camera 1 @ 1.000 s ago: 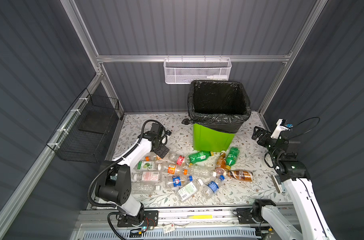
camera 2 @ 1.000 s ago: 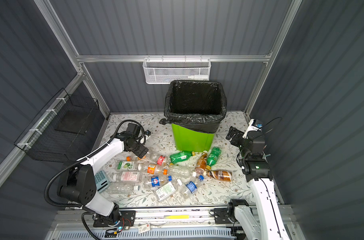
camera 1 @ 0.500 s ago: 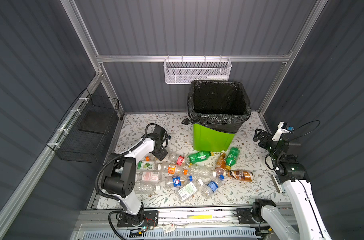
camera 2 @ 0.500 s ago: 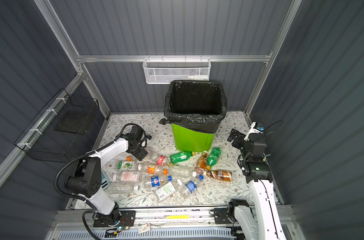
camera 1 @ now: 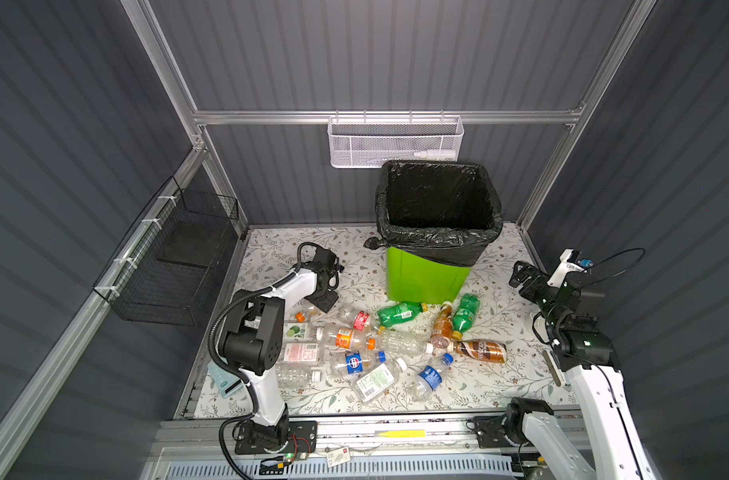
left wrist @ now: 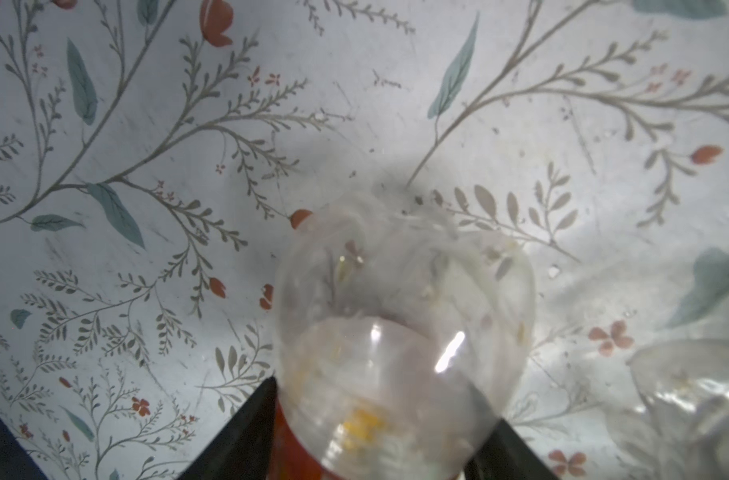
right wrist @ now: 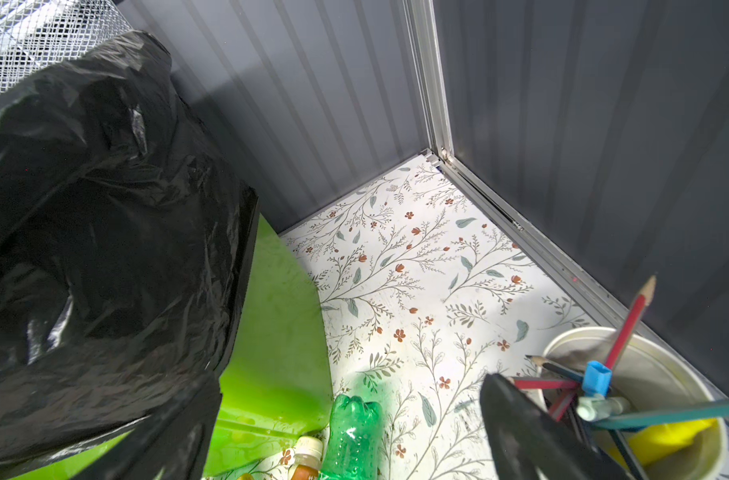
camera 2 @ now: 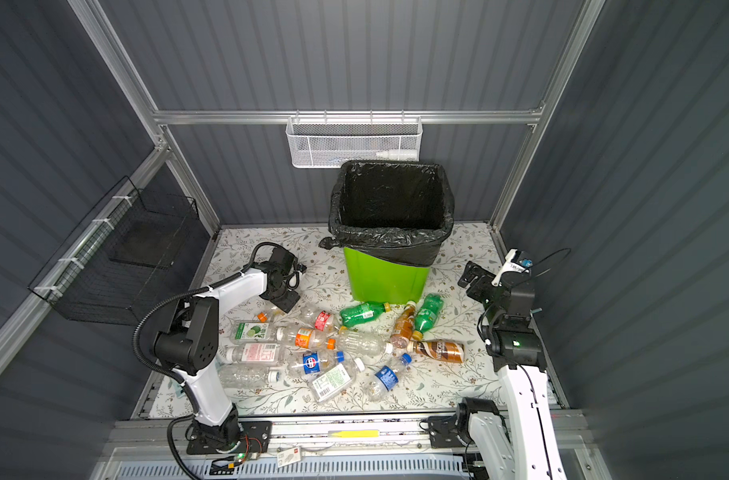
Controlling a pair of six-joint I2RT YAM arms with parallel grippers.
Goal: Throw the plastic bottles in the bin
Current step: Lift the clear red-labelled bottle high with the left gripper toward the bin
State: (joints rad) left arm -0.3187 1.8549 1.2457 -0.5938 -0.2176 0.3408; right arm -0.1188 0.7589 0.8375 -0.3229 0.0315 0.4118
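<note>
Clear bottle (left wrist: 400,332) between left pincer's closing fingers, right pincer (camera 1: 521,276) spread wide, blue-label bottle (camera 1: 354,362) bearing Pepsi-style roundel

Dark grey ribbed wall panels (camera 1: 354,54) close in the worktop (camera 1: 279,249) along its back, left and right edges. Aluminium posts (camera 1: 163,62) rise from its two back corners, and a crossbar (camera 1: 271,117) joins them above the back edge. A white mesh basket (camera 1: 392,145) hangs from that crossbar. A black wire basket (camera 1: 175,257) hangs from a slanting rail (camera 1: 65,345) over the left edge. The worktop has a pale covering printed with grey-green sprigs and small red flowers. An aluminium base rail (camera 1: 354,428) runs along the front edge. The light is even and the shadows soft.
</note>
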